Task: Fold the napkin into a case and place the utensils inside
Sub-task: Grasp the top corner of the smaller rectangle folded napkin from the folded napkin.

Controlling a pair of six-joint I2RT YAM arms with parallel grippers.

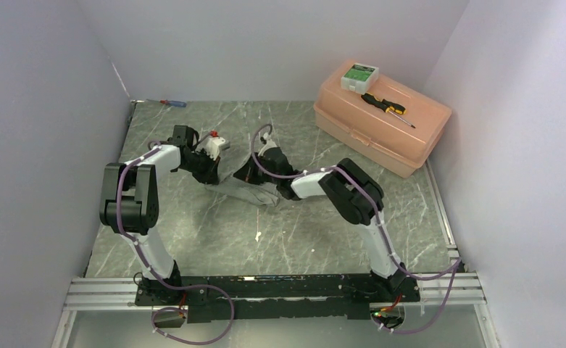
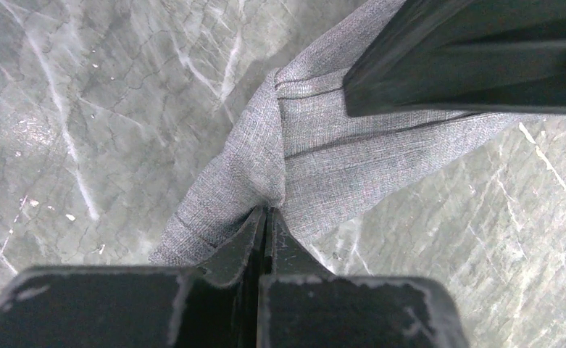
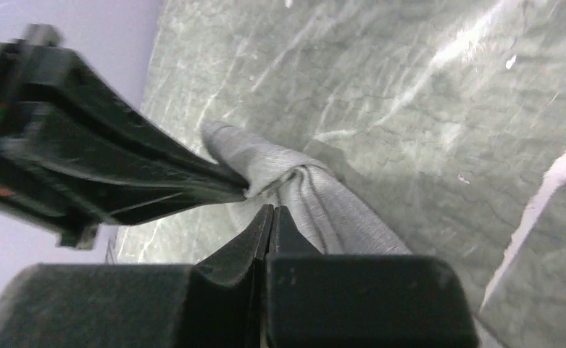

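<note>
The grey napkin [image 1: 259, 193] lies folded on the marble table [image 1: 323, 239] under my two grippers. My left gripper [image 2: 267, 211] is shut on a puckered fold of the napkin [image 2: 338, 159]; in the top view the left gripper [image 1: 219, 175] sits at the cloth's left end. My right gripper [image 3: 271, 209] is shut, its tips right against the napkin [image 3: 338, 217], and no cloth shows between them. The right gripper [image 1: 246, 175] is close beside the left. The utensils are out of view.
A peach plastic toolbox [image 1: 410, 138] stands at the back right, with a white-and-green box [image 1: 359, 76] and a black-and-yellow screwdriver [image 1: 388, 107] on its lid. A red-and-blue screwdriver [image 1: 172, 103] lies by the back wall. Walls close in on three sides.
</note>
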